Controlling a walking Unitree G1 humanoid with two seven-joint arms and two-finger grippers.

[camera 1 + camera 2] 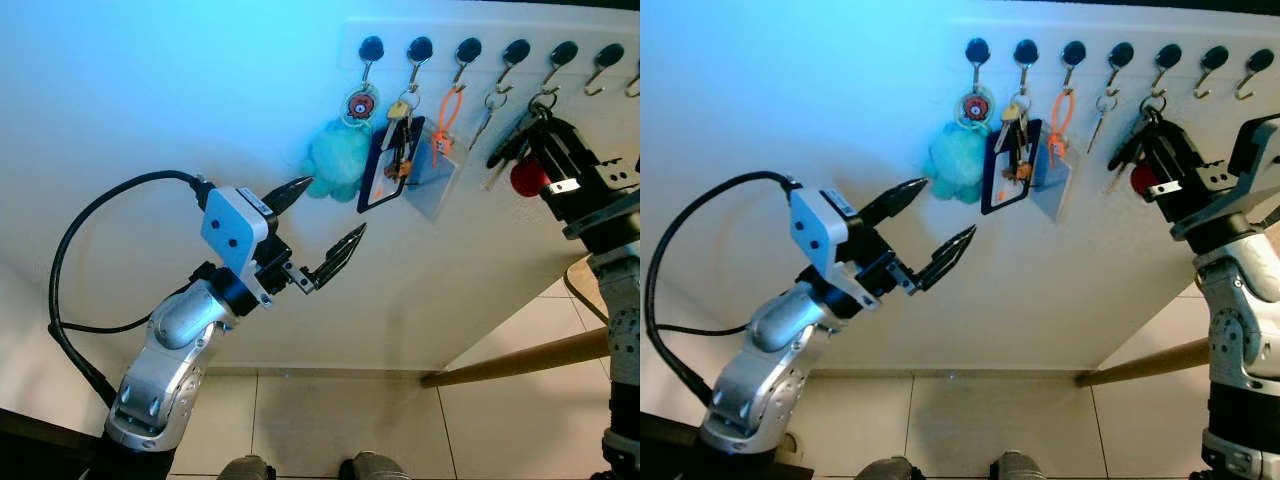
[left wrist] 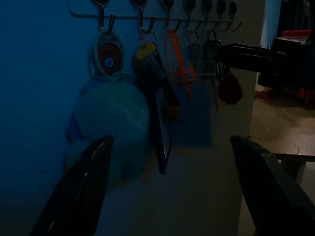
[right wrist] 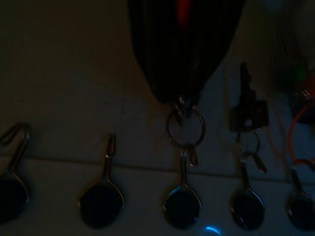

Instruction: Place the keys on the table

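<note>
White wall (image 1: 150, 80) behind everything, with the hook rail (image 1: 440, 35) high up on it as a row of black knobs over metal hooks. Pale tiled floor (image 1: 330, 420) far below the hook rail. Well below the hook rail's right end, a rounded wooden tabletop (image 1: 575, 282) edge and a slanted wooden leg (image 1: 520, 362). Left tool (image 1: 336, 206) raised below and left of the hook rail, spread wide, gripping nothing, tips just short of the hanging things. Right tool (image 1: 528, 135) up against the hook rail's right half, closed narrow around the keys (image 1: 525, 178). Hanging from the hook rail's leftmost hook, a fluffy teal pompom (image 1: 338, 158) under a round tag. Next hook along, a black-framed card holder (image 1: 385, 170) with a small bunch of keys in front of it. Then a clear blue badge sleeve (image 1: 435, 170) on an orange loop (image 1: 447, 115). Then a single silver key (image 1: 488, 115). Task keys one hook further right: a dark bunch with a red fob, pinched between the black fingers, its metal ring (image 3: 184, 129) still looped on the hook. Empty hooks beyond, toward the hook rail's right end.
</note>
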